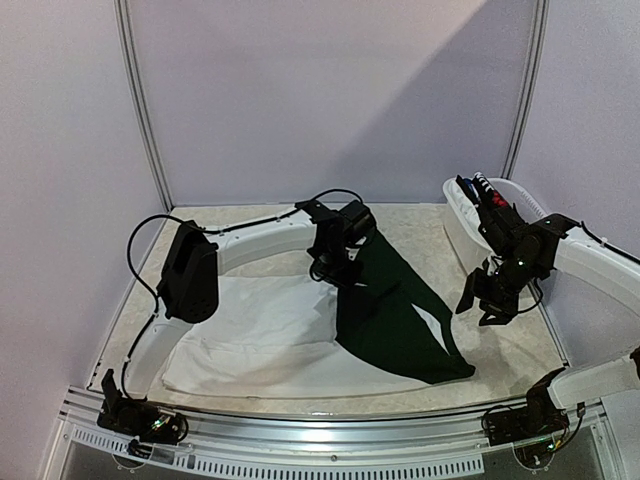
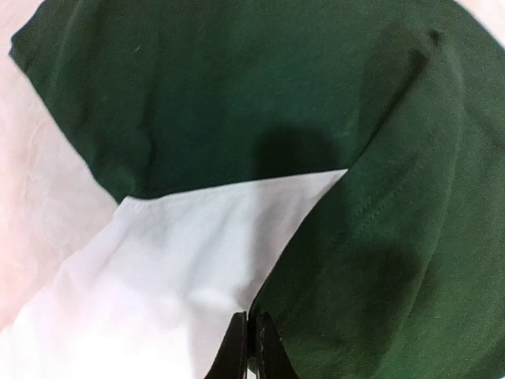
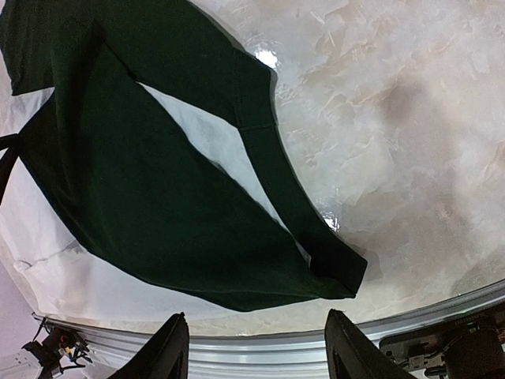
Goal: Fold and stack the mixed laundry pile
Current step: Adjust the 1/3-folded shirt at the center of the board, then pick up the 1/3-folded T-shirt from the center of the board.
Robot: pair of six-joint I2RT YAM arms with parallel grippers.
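Observation:
A dark green garment (image 1: 392,310) lies partly folded over a flat white garment (image 1: 255,335) on the table. My left gripper (image 1: 338,268) is shut on the green garment's left edge and lifts it; in the left wrist view the closed fingertips (image 2: 249,347) pinch the green cloth (image 2: 379,260) beside the white cloth (image 2: 181,253). My right gripper (image 1: 493,303) is open and empty, hovering right of the green garment, whose lower corner (image 3: 335,272) shows in the right wrist view. More laundry (image 1: 484,190) sits in the tub.
A white plastic tub (image 1: 462,228) stands at the back right, behind the right arm. The table's metal front rail (image 3: 260,347) runs along the near edge. Bare marbled tabletop (image 3: 394,118) lies to the right of the garments.

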